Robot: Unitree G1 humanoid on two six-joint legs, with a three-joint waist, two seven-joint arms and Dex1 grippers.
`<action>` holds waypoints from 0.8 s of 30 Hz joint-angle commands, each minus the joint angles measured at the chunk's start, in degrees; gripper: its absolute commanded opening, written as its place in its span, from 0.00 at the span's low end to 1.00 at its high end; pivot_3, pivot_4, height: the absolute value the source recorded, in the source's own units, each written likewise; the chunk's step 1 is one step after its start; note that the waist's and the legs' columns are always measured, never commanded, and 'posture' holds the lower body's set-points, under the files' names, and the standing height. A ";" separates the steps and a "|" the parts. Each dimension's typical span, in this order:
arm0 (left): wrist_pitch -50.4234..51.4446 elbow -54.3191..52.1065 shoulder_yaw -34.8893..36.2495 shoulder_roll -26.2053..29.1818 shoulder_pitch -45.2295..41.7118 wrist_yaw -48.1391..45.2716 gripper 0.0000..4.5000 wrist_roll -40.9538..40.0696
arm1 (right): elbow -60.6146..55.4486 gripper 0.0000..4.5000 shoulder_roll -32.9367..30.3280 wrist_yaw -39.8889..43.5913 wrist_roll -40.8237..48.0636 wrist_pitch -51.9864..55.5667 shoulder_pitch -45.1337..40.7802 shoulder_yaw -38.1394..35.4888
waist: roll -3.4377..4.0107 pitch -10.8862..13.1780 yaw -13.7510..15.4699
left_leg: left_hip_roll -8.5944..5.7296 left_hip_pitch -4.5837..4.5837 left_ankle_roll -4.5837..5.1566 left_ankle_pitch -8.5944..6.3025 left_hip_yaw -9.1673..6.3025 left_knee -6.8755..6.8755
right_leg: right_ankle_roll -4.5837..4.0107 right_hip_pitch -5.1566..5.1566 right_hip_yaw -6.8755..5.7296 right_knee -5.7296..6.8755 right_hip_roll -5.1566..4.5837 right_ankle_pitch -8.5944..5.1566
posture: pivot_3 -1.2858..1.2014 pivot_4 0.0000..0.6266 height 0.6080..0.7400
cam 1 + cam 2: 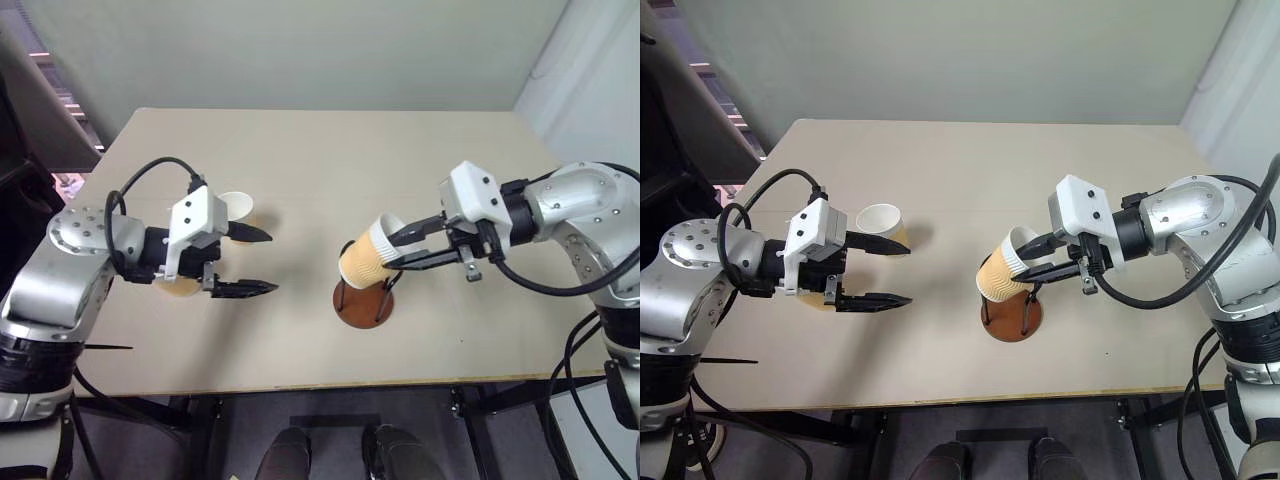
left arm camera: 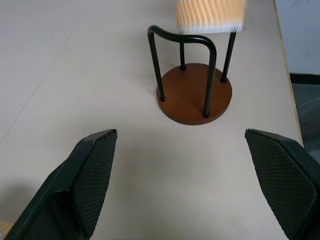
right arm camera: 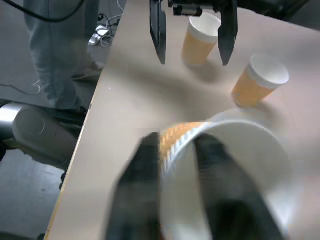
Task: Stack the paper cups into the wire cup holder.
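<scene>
Holder: the wire cup holder (image 1: 364, 300) is seen upright near the table (image 1: 330, 150) front edge, its disc base flat and wire loops rising.
Carried cup: a paper cup (image 1: 368, 252) is held tilted just above the holder, long axis slanted, rim toward the right gripper, base down and away from it.
Right gripper (image 1: 393, 250): its fingers are placed at the cup's rim, one inside the mouth and one outside; whether the rim is pinched cannot be told.
Left gripper (image 1: 263, 262): fingers are spread wide with nothing between them, pointed toward the holder and well apart from it.
Other cups: one cup (image 1: 883, 223) and a second cup (image 3: 259, 80) are seen beyond the left gripper from the holder.
Open room: bare tabletop lies between left gripper and holder.
</scene>
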 commanded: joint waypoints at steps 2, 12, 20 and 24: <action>-1.00 -0.26 3.29 1.87 -0.42 0.30 0.98 -0.28 | -1.69 0.62 -0.46 0.37 -0.55 -1.08 -0.50 -0.09 | 0.00 0.00 0.01 | 0.00 -0.01 0.00 0.00 0.00 0.00 | 0.00 0.00 0.00 -0.01 0.00 0.00 | 0.52 0.24 1.00; -1.94 1.49 2.67 2.09 -1.11 0.45 0.98 0.50 | -1.12 0.99 0.53 -2.10 -1.41 -1.27 -0.18 -0.45 | 0.00 0.00 0.00 | 0.00 0.00 0.00 0.00 -0.01 0.00 | -0.01 0.00 0.00 0.01 0.00 0.00 | 0.52 0.24 1.00; -2.07 1.69 2.44 1.92 -1.03 0.50 0.98 0.86 | 1.65 0.99 -3.07 1.05 -8.02 -6.98 -0.88 2.31 | 0.00 0.00 0.07 | 0.00 -0.02 0.02 -0.02 -0.02 0.00 | -0.01 -0.01 0.00 0.00 -0.02 0.00 | 0.52 0.24 1.00; -2.15 1.61 2.50 1.67 -0.97 0.66 0.98 0.86 | 1.84 0.99 -4.85 3.68 -8.97 -9.19 -1.17 2.29 | 0.00 0.00 0.07 | 0.00 -0.02 0.01 -0.02 -0.02 -0.01 | -0.01 -0.02 -0.01 0.01 -0.01 0.00 | 0.52 0.24 1.00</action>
